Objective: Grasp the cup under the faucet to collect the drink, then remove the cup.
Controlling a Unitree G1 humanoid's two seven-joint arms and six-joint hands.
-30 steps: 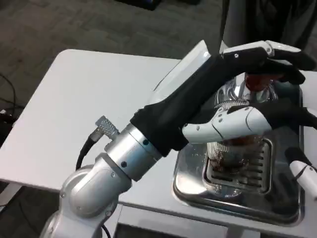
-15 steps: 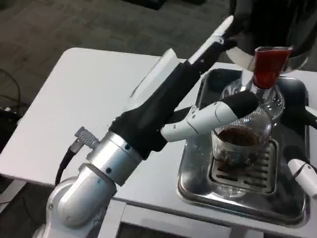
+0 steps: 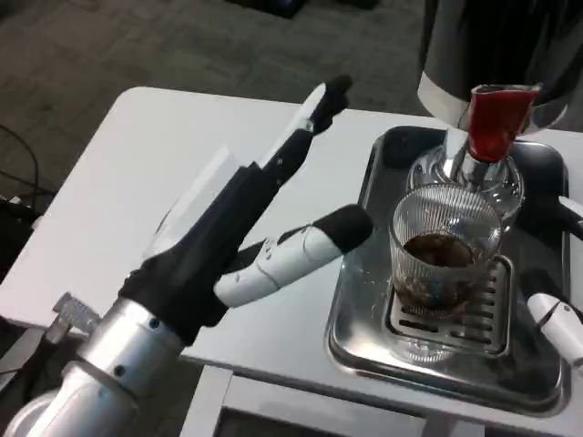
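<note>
- Table (image 3: 137,182), white, runs to its left and near edges over dark grey carpet (image 3: 82,45).
- A silver dispenser (image 3: 496,45) stands at the tray's far edge, its red faucet (image 3: 496,118) above the cup.
- The left hand (image 3: 260,214) hovers over the table left of the tray, fingers spread, holding nothing.
- A steel tray (image 3: 360,337) sits at the table's right near edge.
- The ribbed glass cup (image 3: 444,246) stands on the tray's grate, dark drink in its lower part.
- Of the right hand (image 3: 556,319), fingertips show by the tray's right edge; grip cannot be told.
</note>
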